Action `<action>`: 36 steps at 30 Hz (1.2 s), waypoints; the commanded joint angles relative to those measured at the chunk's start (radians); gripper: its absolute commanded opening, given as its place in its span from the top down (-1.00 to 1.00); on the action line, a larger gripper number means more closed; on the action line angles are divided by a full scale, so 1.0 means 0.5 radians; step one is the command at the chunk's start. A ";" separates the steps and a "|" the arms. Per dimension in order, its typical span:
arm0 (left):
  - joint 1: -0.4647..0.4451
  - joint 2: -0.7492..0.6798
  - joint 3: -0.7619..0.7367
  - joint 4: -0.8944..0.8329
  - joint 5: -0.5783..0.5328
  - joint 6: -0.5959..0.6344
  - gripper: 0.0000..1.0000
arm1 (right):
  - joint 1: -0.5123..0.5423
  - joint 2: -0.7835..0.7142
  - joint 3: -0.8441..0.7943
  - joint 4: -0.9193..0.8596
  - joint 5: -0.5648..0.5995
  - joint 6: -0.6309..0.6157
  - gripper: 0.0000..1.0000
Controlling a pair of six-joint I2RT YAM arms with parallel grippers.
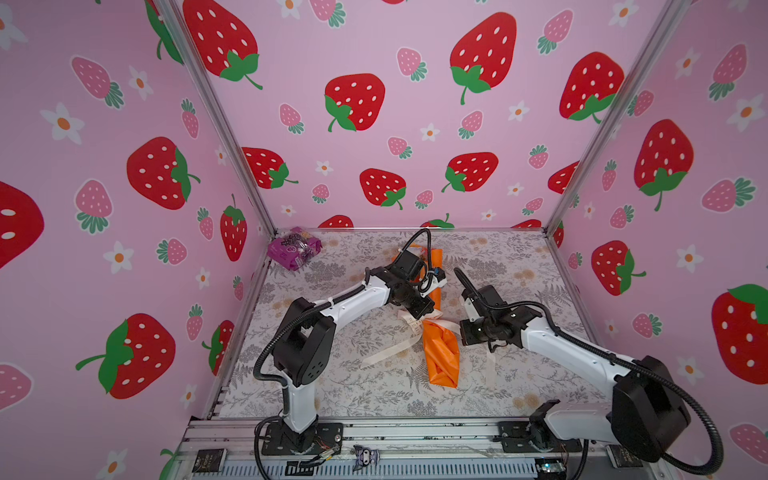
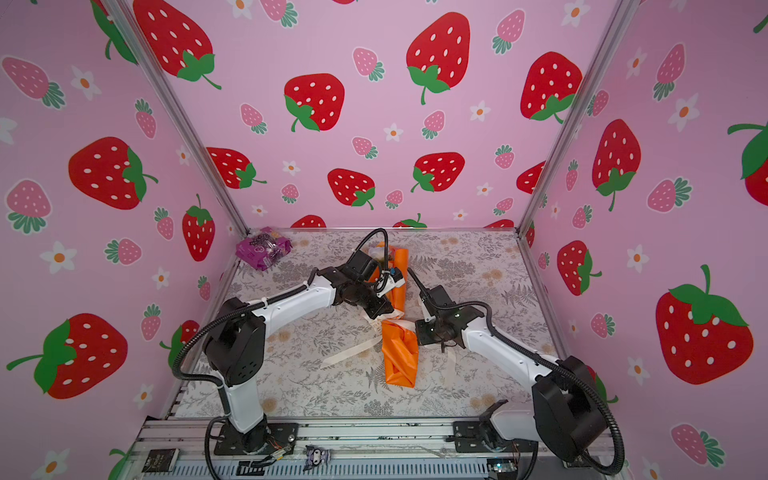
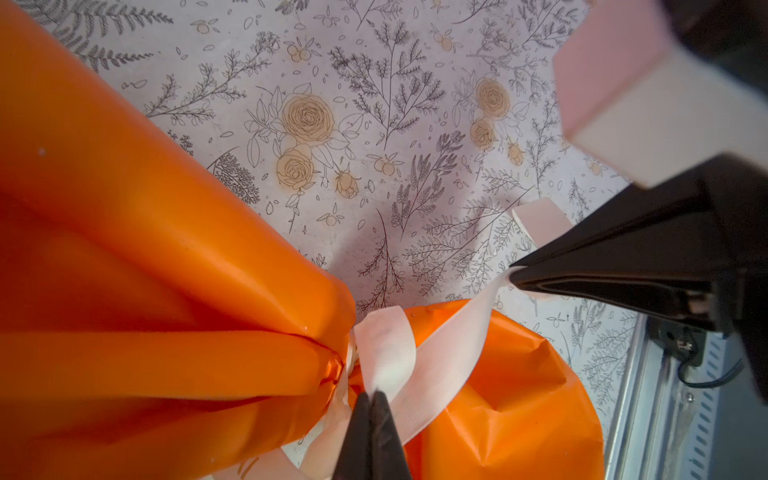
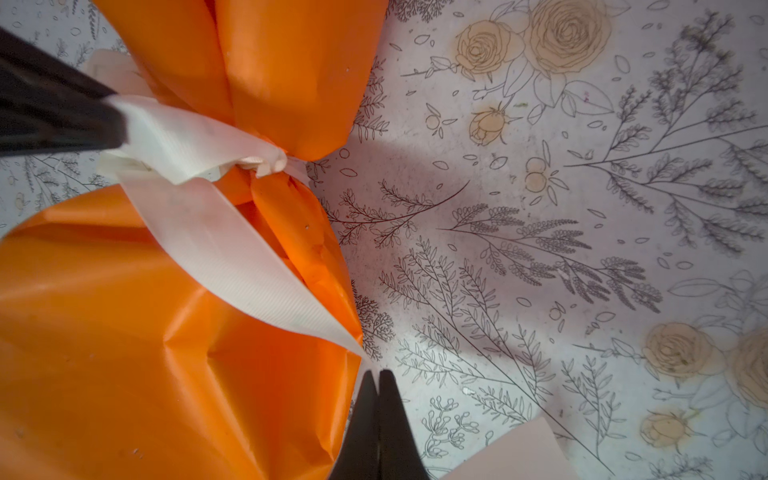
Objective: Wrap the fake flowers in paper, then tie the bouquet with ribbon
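Bouquet of fake flowers [image 1: 440,353] in bright orange wrapping paper lying lengthwise on the grey floral-print table [image 1: 353,386], cinched at the waist. Left gripper [image 3: 371,397] pinching a loop of flat cream ribbon [image 3: 449,336] beside the knot; right gripper [image 4: 378,376] pinching its tail. Likely handling light and crushable, ribbon slippery; gripping ribbon, not paper, seeming safest.

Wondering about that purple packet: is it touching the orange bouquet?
No, the purple packet sits in the far corner, apart from the bouquet.
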 commanded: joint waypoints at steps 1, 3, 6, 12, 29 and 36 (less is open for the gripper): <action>-0.002 -0.056 0.109 -0.131 0.085 -0.051 1.00 | -0.008 0.010 -0.042 0.060 -0.025 0.053 1.00; -0.003 -0.071 0.141 -0.175 0.087 -0.117 1.00 | -0.011 0.009 -0.070 0.126 -0.065 0.080 1.00; 0.026 -0.084 0.195 -0.236 0.222 -0.240 1.00 | -0.023 0.040 -0.074 0.128 -0.066 0.112 1.00; 0.070 -0.021 0.315 -0.421 0.422 -0.432 1.00 | -0.058 0.008 -0.086 0.177 -0.147 0.158 1.00; 0.064 0.077 0.349 -0.431 0.572 -0.681 1.00 | -0.063 -0.082 -0.324 0.757 -0.786 0.399 0.96; 0.063 0.069 0.280 -0.398 0.555 -0.713 1.00 | -0.062 -0.046 -0.352 0.943 -0.960 0.465 0.97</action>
